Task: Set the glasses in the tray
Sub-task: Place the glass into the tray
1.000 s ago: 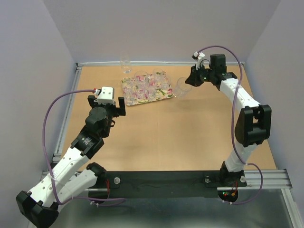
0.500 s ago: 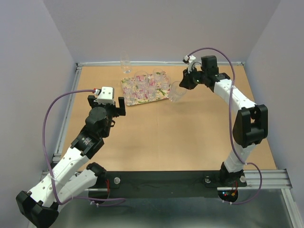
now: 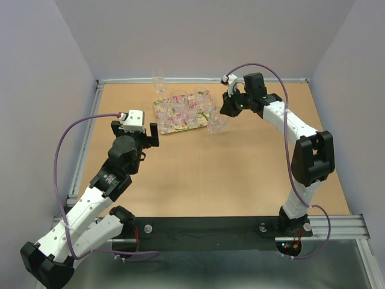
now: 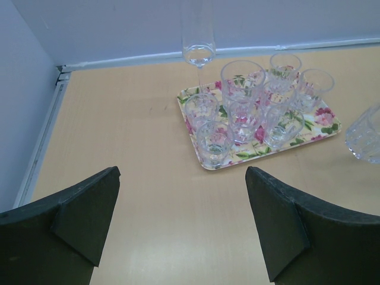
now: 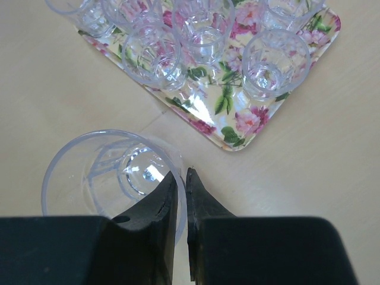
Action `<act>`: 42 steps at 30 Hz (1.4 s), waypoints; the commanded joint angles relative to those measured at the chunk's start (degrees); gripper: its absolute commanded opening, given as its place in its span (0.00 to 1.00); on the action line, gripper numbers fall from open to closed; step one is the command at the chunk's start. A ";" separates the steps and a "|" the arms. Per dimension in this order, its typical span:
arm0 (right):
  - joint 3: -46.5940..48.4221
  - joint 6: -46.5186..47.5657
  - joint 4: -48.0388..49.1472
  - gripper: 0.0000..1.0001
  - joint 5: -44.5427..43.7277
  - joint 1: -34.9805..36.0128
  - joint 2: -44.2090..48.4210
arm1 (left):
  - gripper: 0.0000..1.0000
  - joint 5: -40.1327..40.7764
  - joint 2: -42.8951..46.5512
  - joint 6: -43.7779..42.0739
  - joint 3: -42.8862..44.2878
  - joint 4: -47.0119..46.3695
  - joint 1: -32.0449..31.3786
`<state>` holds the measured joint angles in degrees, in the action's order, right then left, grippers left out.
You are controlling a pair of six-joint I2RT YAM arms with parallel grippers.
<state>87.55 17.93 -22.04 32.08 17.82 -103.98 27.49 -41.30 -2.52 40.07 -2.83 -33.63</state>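
Observation:
The flowered tray (image 3: pixel 172 130) lies at the back of the table with several clear glasses (image 3: pixel 186 106) standing on it. My right gripper (image 3: pixel 224 112) is shut on the rim of one clear glass (image 3: pixel 217 121), one finger inside and one outside, and holds it over the table just off the tray's right corner. In the right wrist view the held glass (image 5: pixel 101 178) sits left of my gripper (image 5: pixel 181 179), with the tray (image 5: pixel 237 135) just beyond. My left gripper (image 3: pixel 135 133) is open and empty, well short of the tray (image 4: pixel 209 162). The held glass shows at the left wrist view's right edge (image 4: pixel 365 138).
A tall narrow glass (image 3: pixel 159 83) stands on the table behind the tray's left end, near the back wall; it also shows in the left wrist view (image 4: pixel 199 54). A metal rail (image 3: pixel 90 129) runs along the table's left edge.
My right arm has moved left with the glass in it, from the right of the tray up to the tray's right corner. The left arm has not moved.

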 commanded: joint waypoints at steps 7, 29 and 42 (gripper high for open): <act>8.51 -1.85 1.39 0.00 -5.09 2.83 -5.43 | 0.99 1.34 0.52 -0.02 -0.35 -3.23 0.58; 21.44 -17.23 6.22 0.00 -22.58 4.59 -20.20 | 0.99 2.22 0.08 -0.29 -0.70 -3.41 0.75; 21.88 -17.76 7.63 0.07 -22.76 5.64 -22.23 | 0.99 2.22 0.17 -0.29 -0.70 -3.41 0.76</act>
<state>106.45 1.19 -18.68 9.61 22.70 -126.21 28.58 -41.45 -2.55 39.86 -3.27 -33.26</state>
